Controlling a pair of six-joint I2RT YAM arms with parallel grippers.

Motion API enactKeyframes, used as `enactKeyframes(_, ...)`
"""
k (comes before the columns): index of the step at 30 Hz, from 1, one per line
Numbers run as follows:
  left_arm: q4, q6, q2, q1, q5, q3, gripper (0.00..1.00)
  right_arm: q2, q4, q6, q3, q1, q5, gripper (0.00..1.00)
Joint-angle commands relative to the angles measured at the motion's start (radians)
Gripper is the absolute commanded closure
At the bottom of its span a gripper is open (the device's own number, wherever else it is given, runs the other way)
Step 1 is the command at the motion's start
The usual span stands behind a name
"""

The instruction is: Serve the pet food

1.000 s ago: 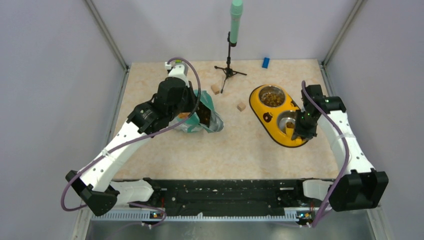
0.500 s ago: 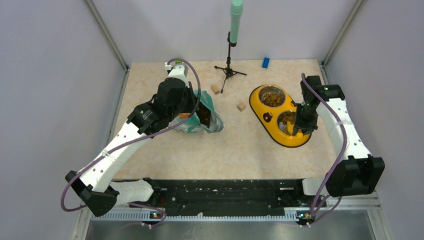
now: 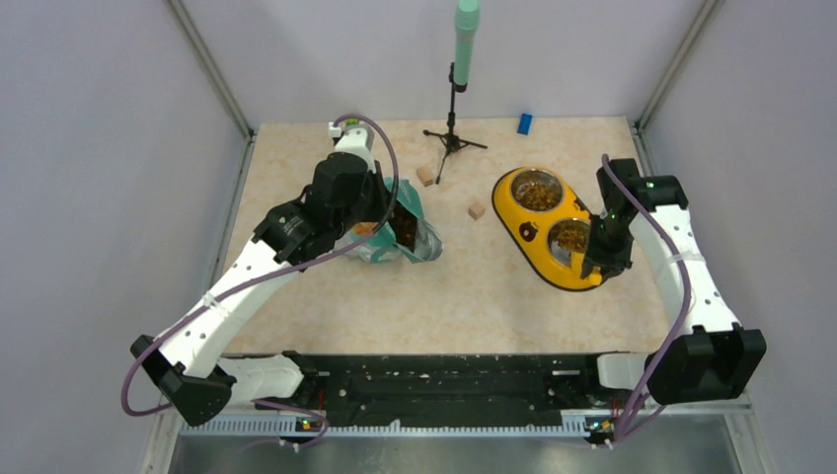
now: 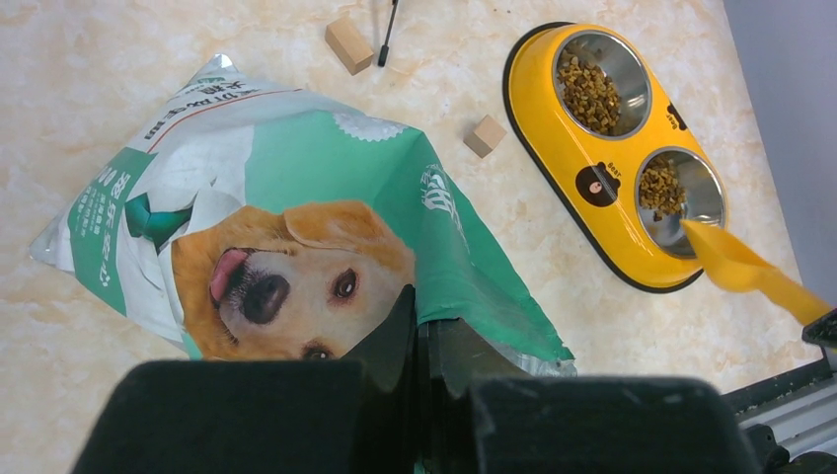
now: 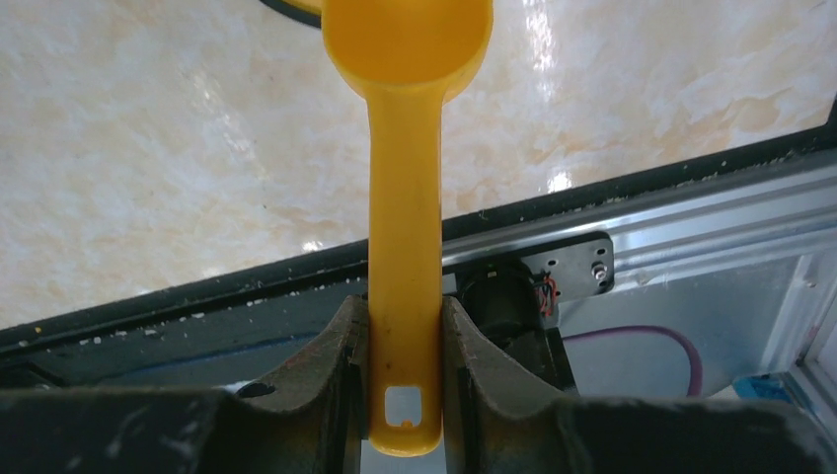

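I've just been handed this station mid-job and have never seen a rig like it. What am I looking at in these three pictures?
Two robot arms are bolted at the near edge of a table, each ending in a two-finger gripper. The overhead picture looks down from behind the arms. The other two pictures come from a camera on each wrist.

The left gripper is pinched shut on the edge of a teal-and-white pouch printed with a dog's face. The right gripper clamps the handle of a yellow scoop, held at the near end of the yellow two-bowl feeder. Both bowls hold brown kibble.

Also on the table are two wooden cubes, a blue block and a small tripod stand.
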Motion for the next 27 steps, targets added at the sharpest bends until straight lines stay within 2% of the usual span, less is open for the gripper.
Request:
enactKeyframes(1, 0.068, 0.027, 0.003, 0.019, -0.044, 0.019, 1.0, -0.053, -0.017, 0.039, -0.045, -0.011, -0.038, 1.0)
enactKeyframes(8, 0.079, 0.031, 0.002, 0.019, -0.044, 0.016, 1.0, -0.064, -0.042, 0.081, 0.084, -0.01, -0.035, 1.0)
enactKeyframes(15, 0.078, 0.028, -0.003, 0.018, -0.046, 0.013, 1.0, -0.109, -0.026, 0.09, -0.04, -0.011, -0.073, 1.0)
enactKeyframes(19, 0.073, 0.037, 0.002, 0.019, -0.05, 0.025, 1.0, -0.123, -0.045, 0.079, 0.001, -0.011, -0.058, 1.0)
enactKeyframes(27, 0.062, 0.058, 0.017, 0.019, -0.036, 0.051, 1.0, -0.138, -0.012, -0.012, 0.113, -0.011, -0.186, 1.0)
